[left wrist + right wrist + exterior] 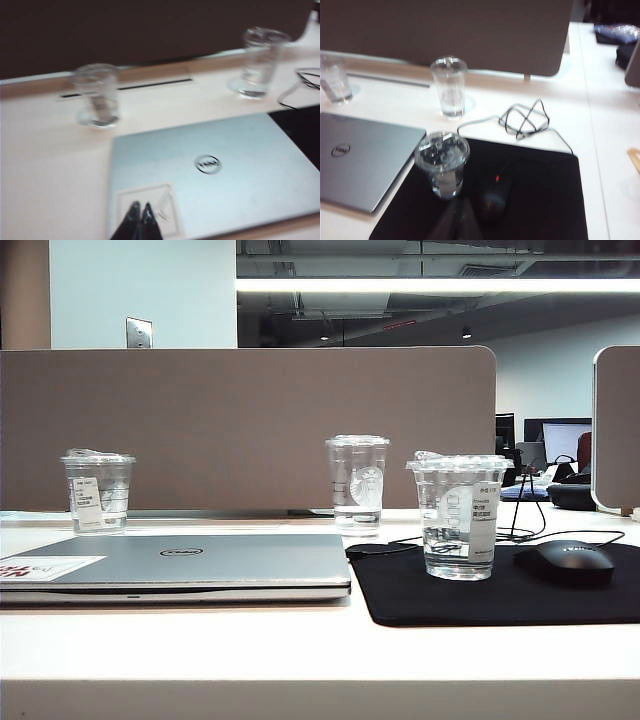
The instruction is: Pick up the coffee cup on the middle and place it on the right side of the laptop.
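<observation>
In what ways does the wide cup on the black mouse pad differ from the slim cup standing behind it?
The wide cup is shorter and broader, while the slim cup is taller and narrower. The wide cup carries a broad white printed label, while the slim cup shows only a round logo. The wide cup stands on the black mouse pad, right of the laptop, while the slim cup stands on the bare table. Both are clear, lidded and upright.

Not much of the robot to see tbh. In the left wrist view the left gripper is just two slim black fingers, glossy, tapering to pointed tips, pressed together at the bottom edge of the frame. In the right wrist view the right gripper is a dark, blurry, see-through-looking wedge at the bottom centre. No cables, screws or markings visible. The exterior view shows neither arm.
</observation>
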Robot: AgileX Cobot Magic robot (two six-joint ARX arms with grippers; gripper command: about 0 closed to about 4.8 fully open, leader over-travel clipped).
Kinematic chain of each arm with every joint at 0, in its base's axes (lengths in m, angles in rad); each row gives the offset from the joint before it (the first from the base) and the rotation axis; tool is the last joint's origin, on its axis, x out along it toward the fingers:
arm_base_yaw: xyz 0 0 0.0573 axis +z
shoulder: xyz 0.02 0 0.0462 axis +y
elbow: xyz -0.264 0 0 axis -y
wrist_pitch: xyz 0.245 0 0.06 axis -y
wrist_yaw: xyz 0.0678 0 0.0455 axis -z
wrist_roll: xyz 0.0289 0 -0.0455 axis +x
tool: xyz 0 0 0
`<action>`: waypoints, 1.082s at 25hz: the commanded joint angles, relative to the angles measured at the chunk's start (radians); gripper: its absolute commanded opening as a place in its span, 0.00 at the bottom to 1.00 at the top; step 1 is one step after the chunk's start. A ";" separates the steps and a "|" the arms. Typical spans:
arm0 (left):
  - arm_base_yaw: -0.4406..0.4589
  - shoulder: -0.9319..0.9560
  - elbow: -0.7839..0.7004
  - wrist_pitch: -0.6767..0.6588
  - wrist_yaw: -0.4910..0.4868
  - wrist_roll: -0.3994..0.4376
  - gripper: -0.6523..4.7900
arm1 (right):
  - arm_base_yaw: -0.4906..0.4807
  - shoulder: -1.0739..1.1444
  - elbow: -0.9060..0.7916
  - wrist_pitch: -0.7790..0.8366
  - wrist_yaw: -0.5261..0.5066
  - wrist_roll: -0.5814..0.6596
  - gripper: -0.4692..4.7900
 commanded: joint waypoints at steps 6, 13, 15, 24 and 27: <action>0.000 -0.020 -0.287 0.397 0.161 -0.008 0.11 | 0.000 -0.095 -0.222 0.227 0.008 0.002 0.08; 0.001 -0.021 -0.363 0.426 0.204 0.006 0.11 | 0.000 -0.160 -0.364 0.317 0.002 0.004 0.08; 0.006 -0.023 -0.360 0.426 0.204 0.034 0.11 | 0.000 -0.172 -0.393 0.328 0.002 0.004 0.08; 0.214 -0.026 -0.368 0.477 0.250 0.028 0.11 | 0.000 -0.186 -0.534 0.455 0.000 0.005 0.08; 0.309 -0.026 -0.406 0.594 0.250 0.027 0.11 | 0.000 -0.186 -0.589 0.537 0.004 0.005 0.08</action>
